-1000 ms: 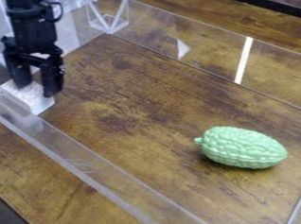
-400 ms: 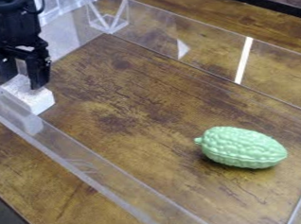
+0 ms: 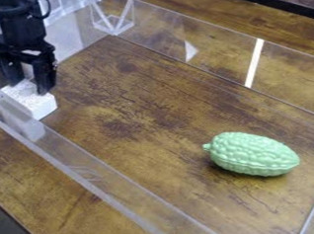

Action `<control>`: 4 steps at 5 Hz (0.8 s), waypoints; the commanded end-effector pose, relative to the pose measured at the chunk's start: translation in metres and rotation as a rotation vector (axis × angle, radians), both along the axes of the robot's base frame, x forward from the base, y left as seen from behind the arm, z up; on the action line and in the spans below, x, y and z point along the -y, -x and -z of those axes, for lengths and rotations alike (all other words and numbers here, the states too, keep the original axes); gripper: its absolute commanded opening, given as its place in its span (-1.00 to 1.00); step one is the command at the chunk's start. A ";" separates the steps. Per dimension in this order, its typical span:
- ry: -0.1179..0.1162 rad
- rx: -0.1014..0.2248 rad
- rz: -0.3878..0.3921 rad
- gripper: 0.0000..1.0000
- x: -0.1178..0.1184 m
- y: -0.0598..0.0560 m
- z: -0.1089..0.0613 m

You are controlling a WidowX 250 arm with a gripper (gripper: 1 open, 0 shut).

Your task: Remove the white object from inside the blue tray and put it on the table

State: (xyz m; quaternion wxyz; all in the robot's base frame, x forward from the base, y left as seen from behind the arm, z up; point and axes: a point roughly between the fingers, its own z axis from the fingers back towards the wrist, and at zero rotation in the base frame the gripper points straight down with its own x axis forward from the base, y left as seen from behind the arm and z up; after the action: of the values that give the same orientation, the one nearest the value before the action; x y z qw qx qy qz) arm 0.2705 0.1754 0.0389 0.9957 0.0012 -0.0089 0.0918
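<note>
The white object (image 3: pixel 33 104), a small pale block, rests on the dark wood table (image 3: pixel 146 105) at the far left, close to a clear plastic wall. My black gripper (image 3: pixel 26 84) points straight down right above it. It is open, with one finger (image 3: pixel 7 71) left of the block's top and the other finger (image 3: pixel 45 77) right of it. I cannot tell whether the fingers touch the block. No blue tray shows in this view.
A bumpy green oval fruit (image 3: pixel 252 154) lies on the wood at the lower right. Clear plastic panels (image 3: pixel 84 172) fence the wood surface along the front left, with another clear panel (image 3: pixel 236 51) at the back.
The gripper has shifted left and a little higher in the picture, coming over the white block, which now shows between its fingers. The jaws stayed open. The fruit has not moved.
</note>
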 end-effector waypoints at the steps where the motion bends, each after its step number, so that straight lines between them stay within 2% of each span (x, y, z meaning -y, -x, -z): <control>1: -0.021 0.039 -0.038 1.00 -0.014 -0.002 -0.005; 2: -0.016 0.036 -0.048 1.00 -0.017 -0.001 0.001; 4: -0.019 0.026 -0.071 1.00 -0.020 0.005 0.010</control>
State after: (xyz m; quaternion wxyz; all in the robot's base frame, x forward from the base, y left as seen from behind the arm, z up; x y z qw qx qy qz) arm 0.2732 0.1867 0.0320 0.9936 0.0055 -0.0241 0.1106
